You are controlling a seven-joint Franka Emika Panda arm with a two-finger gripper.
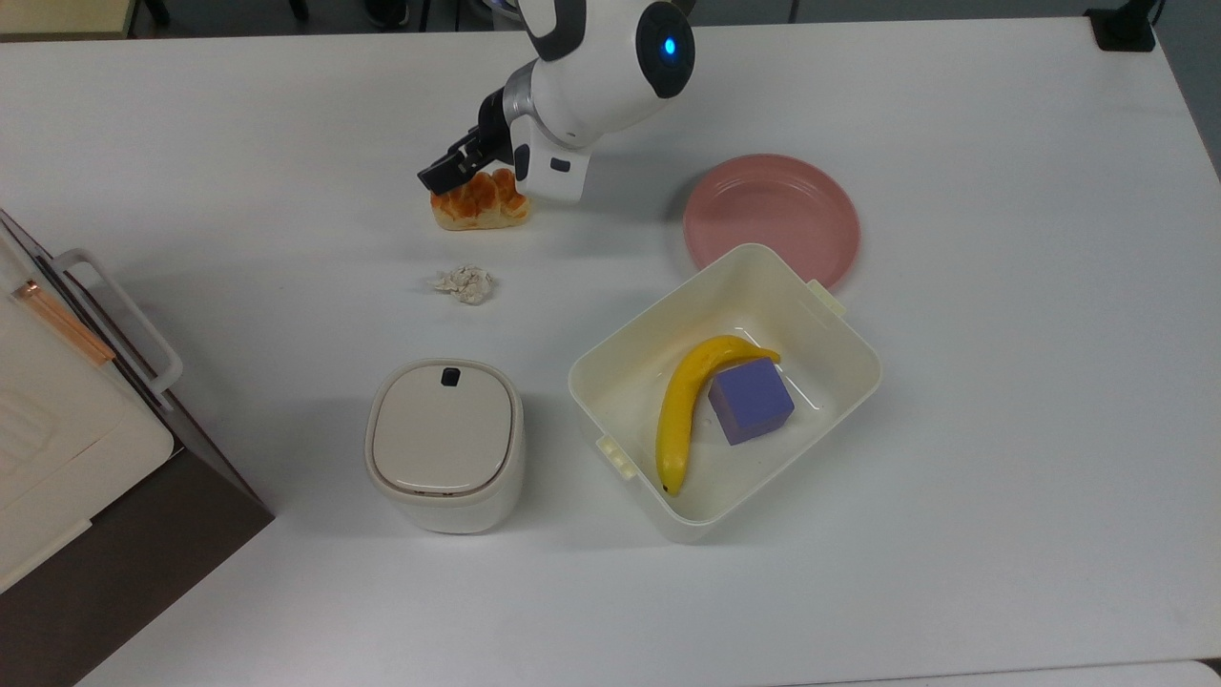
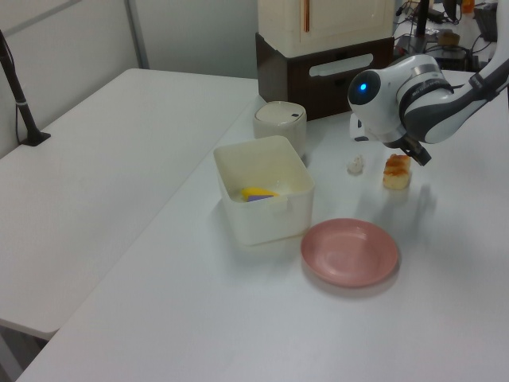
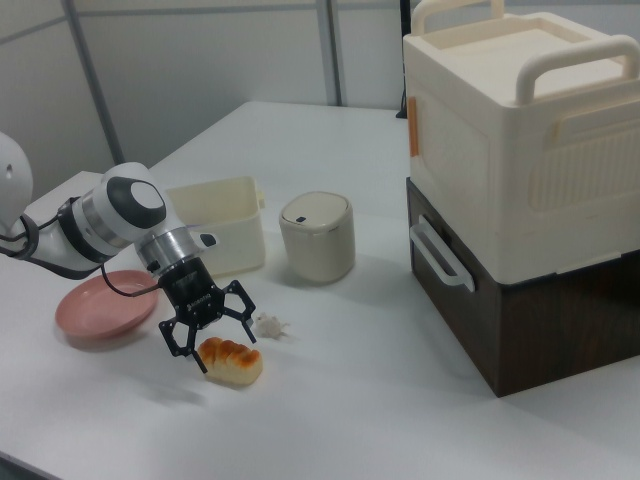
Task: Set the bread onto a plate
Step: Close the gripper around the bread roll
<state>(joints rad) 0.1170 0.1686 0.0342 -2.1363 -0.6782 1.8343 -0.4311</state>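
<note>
One gripper (image 3: pixel 207 340), fingers spread and empty, straddles the bread (image 3: pixel 231 360). Loaf is probably light and soft; grasp gently across its pale sides, mid-length.

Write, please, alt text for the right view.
A robot arm's open claw hangs just over the bread on a white table, one finger on either side. Behind it lies the empty pink plate.

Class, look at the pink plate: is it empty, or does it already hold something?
Empty. The pink plate shows a bare surface in the top view; the bread sits on the table apart from it, under the open pincer.
</note>
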